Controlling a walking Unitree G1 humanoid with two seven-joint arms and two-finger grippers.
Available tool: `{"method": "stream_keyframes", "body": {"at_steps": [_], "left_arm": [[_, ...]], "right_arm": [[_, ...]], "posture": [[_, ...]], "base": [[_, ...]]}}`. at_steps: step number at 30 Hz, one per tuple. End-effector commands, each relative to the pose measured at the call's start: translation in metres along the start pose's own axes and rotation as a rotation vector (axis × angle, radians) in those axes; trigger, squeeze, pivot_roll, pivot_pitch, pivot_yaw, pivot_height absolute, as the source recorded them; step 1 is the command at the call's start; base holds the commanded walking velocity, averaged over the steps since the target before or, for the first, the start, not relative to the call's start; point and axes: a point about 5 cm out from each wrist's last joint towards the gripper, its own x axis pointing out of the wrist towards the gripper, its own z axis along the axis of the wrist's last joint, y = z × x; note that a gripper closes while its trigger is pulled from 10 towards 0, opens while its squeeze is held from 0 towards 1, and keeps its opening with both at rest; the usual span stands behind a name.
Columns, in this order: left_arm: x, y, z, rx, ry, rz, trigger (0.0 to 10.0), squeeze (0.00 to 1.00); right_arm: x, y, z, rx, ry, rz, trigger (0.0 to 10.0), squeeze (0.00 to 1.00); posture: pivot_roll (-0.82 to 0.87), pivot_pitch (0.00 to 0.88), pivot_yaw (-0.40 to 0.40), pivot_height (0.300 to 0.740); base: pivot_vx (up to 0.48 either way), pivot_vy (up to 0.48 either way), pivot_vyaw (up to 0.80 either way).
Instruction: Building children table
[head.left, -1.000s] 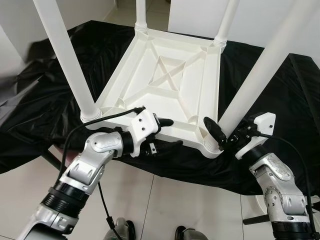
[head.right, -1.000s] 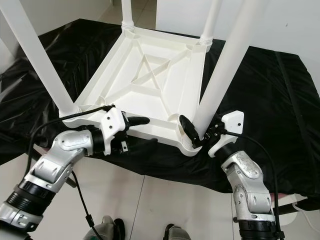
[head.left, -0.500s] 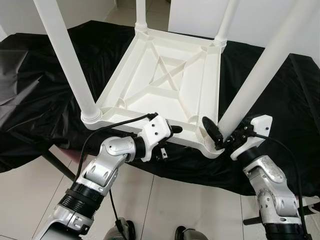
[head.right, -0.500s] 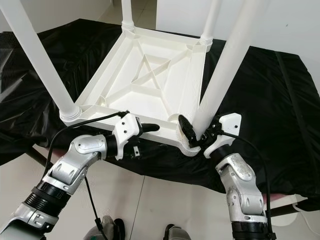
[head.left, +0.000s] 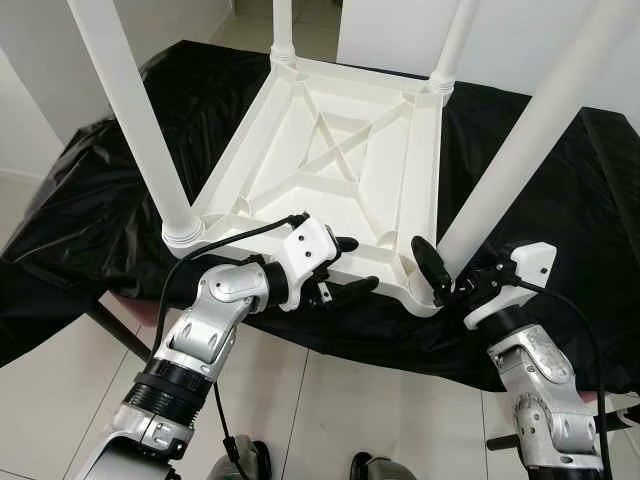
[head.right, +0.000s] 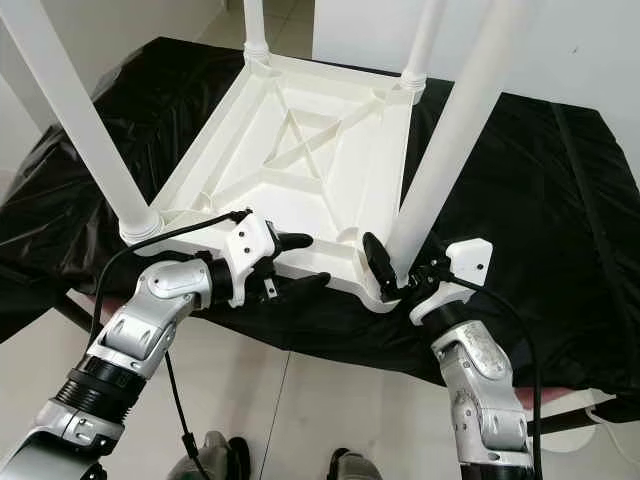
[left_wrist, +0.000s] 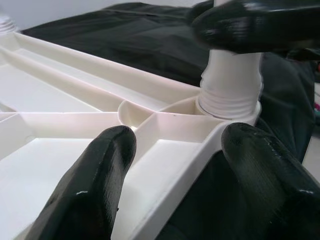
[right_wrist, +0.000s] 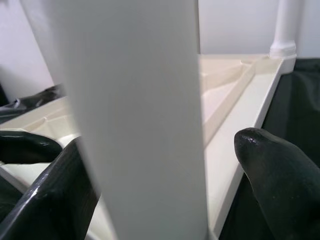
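- The white plastic children's table (head.left: 330, 160) lies upside down on a surface draped in black sheeting (head.left: 110, 190), with all four legs standing up in their corner sockets.
- The right gripper (head.left: 447, 283) sits at the base of the near-right leg (head.left: 520, 150). The right wrist view shows its two fingers either side of the leg, but it cannot be told whether they are pressing on it.
- The left gripper (head.left: 352, 264) is spread open around the table's near edge rim (left_wrist: 165, 165), one finger on the inner side and one on the outer, and grips nothing.
- Risk: if the right gripper twists or pushes the leg while the left one is not clamped, the light table may spin or slide on the slick sheeting.
- Risk: the near edge lies close to the drop at the front of the surface, so a pull toward the robot could tip the table off.
- Risk: a sideways load on the tall leg could cross-thread it or lever it out of its threaded socket (left_wrist: 230, 100).
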Motion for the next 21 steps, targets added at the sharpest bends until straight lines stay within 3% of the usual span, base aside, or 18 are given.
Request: {"method": "stream_keyframes", "body": {"at_steps": [1, 13, 17, 21], "left_arm": [[-0.004, 0.016, -0.001, 0.003, 0.003, 0.251, 10.0, 0.00], [-0.017, 0.025, -0.001, -0.010, -0.010, 0.289, 10.0, 0.00], [-0.022, 0.031, -0.004, -0.026, -0.010, 0.290, 10.0, 0.00], [-0.023, 0.032, -0.004, -0.037, -0.015, 0.288, 10.0, 0.00]], "right_arm": [[-0.004, 0.002, 0.007, -0.014, -0.026, -0.005, 10.0, 0.00], [-0.028, 0.008, 0.018, -0.041, -0.019, 0.007, 10.0, 0.00], [-0.047, 0.020, 0.023, -0.052, -0.014, -0.009, 10.0, 0.00], [-0.054, 0.025, 0.024, -0.057, -0.009, -0.021, 10.0, 0.00]], "posture": [[0.01, 0.140, -0.008, 0.740], [0.00, 0.162, 0.007, 0.740], [-0.02, 0.174, 0.018, 0.740], [-0.03, 0.178, 0.022, 0.740]], "base": [[0.000, 0.000, 0.00], [0.000, 0.000, 0.00], [0.000, 0.000, 0.00], [0.000, 0.000, 0.00]]}}
